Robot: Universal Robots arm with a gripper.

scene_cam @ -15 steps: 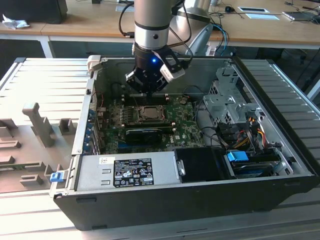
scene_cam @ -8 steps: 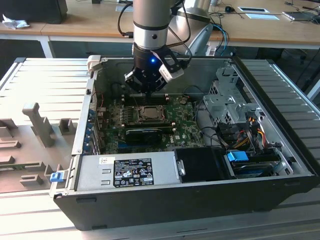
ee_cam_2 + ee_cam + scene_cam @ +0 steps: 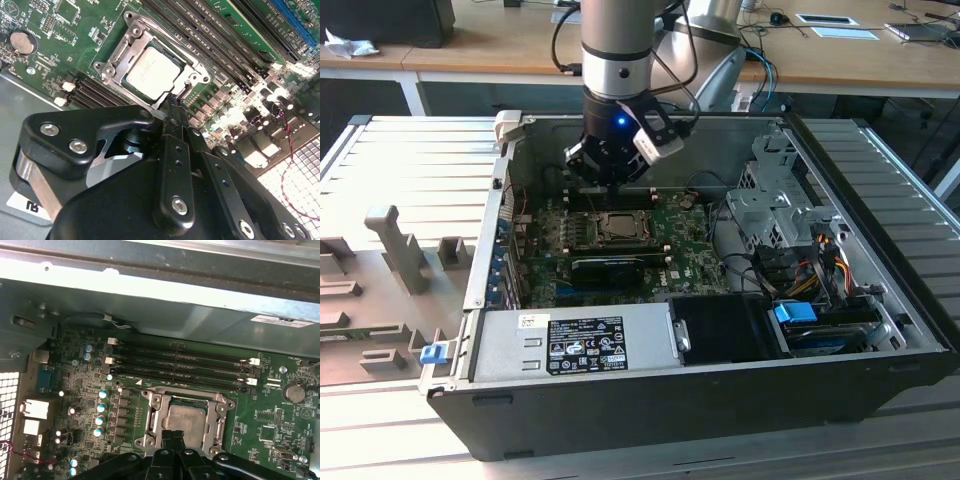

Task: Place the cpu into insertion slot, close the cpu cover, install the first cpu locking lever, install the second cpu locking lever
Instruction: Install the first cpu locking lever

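While the gripper (image 3: 172, 102) hung just above the edge of the insertion slot (image 3: 186, 421), its fingers were pressed together, holding nothing. The cpu (image 3: 151, 68) lay flat in the slot, shiny face up, with the cpu cover (image 3: 131, 41) around it.

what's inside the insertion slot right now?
The cpu lies flat inside the insertion slot, pale metal face up, with the cpu cover framing its edges. The gripper hangs over the slot's near edge in both wrist views, hiding that strip. Nothing below the cpu shows.
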